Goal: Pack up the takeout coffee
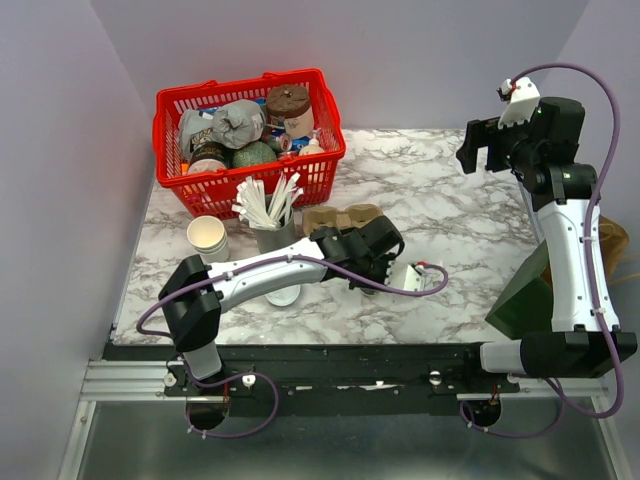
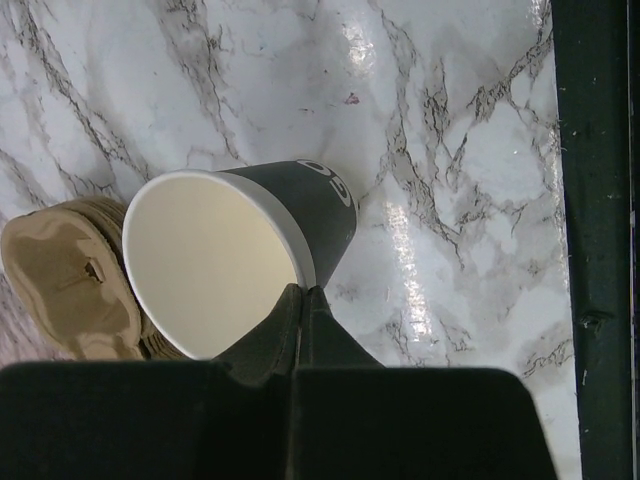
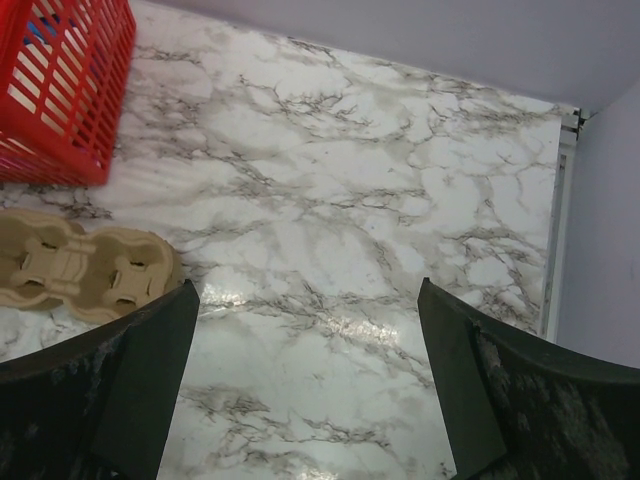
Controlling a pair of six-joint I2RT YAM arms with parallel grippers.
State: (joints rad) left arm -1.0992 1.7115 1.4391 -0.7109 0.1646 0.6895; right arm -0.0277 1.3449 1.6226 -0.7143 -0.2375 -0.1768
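A grey paper cup [image 2: 215, 262], cream within and with no lid on it, lies tilted over the marble table beside a brown cardboard cup carrier [image 2: 68, 278]. My left gripper [image 2: 303, 291] is shut on the cup's rim, one finger inside and one outside. In the top view the left gripper [image 1: 378, 272] covers the cup, just in front of the carrier [image 1: 343, 216]. A cup with a lid on it shows in no view. My right gripper [image 1: 486, 148] is open and empty, held high at the back right; its wrist view [image 3: 310, 345] looks down on bare marble.
A red basket [image 1: 327, 150] of packaged goods stands at the back left, also in the right wrist view [image 3: 62, 95]. A stack of lidless paper cups [image 1: 207, 238], a holder of white straws [image 1: 272, 232] and a loose flat white lid [image 1: 283, 296] sit front left. A dark green bag [image 1: 527, 292] stands at the right edge.
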